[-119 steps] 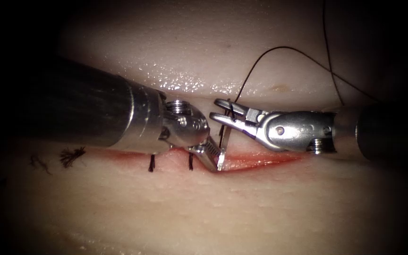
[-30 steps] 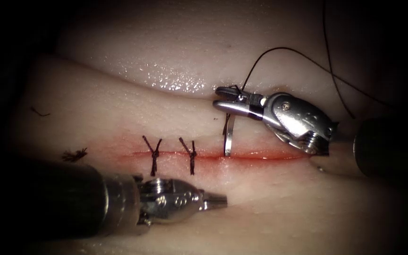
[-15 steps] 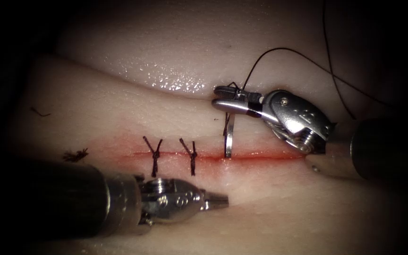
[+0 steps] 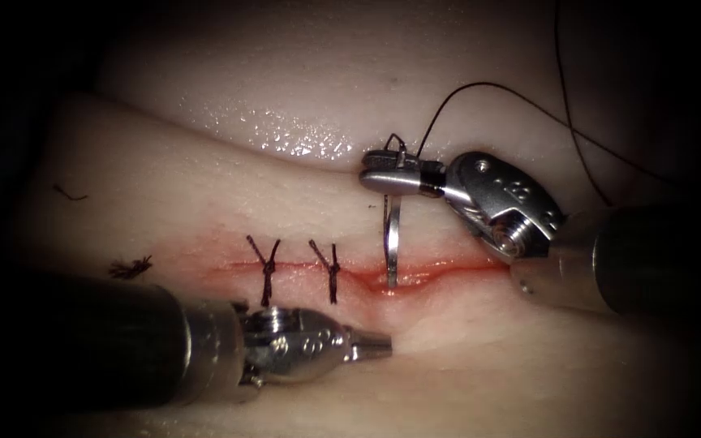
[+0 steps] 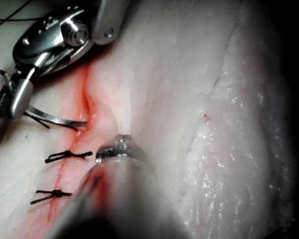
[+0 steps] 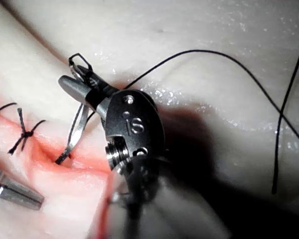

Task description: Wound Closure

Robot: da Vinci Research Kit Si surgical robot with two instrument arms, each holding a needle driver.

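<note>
Right hand (image 4: 379,177) grips needle (image 4: 392,243); tip in cut (image 4: 448,266)

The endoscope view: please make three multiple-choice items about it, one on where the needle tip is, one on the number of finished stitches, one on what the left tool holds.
1. Where is the tip of the needle?
A. in the cut
B. lying loose on the tissue
C. in the left tool

2. How many tied stitches cross the cut?
A. none
B. two
C. five

3. What does the left tool hold?
A. the thread
B. the needle
C. nothing

Answers: 1 A, the tip goes into the cut while the right tool grips the needle's thread end. 2 B, two dark knots sit left of the needle. 3 C, its shut jaws lie below the cut, apart from needle and thread.
</note>
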